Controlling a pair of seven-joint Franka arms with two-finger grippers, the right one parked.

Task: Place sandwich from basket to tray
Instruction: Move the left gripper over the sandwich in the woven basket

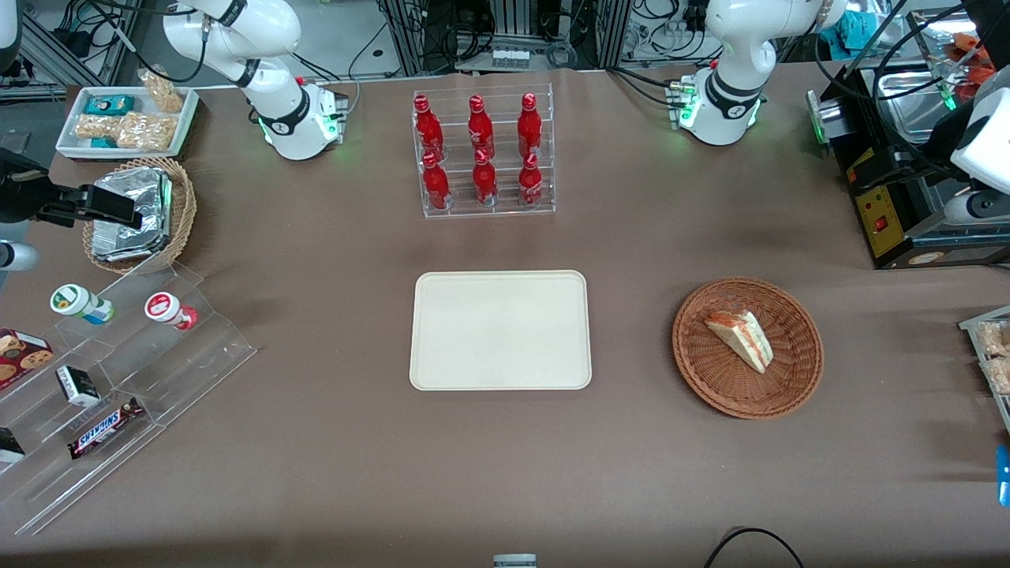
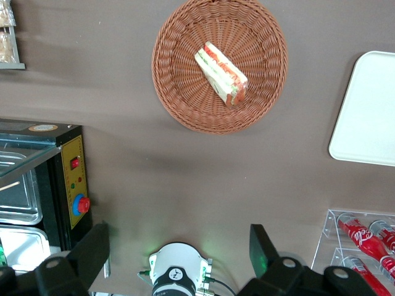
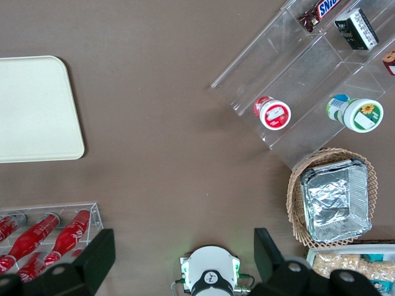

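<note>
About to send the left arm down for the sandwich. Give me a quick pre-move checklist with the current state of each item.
1. Sandwich in basket, lying free, nothing on it: ok.
2. Tray bare, room to set down: ok.
3. Table between basket and tray free of things: ok.
4. Gripper open, fingers spread: ok.
5. Gripper high above the table, beside the basket, not over the sandwich: not ok.
6. Nothing held: ok.
</note>
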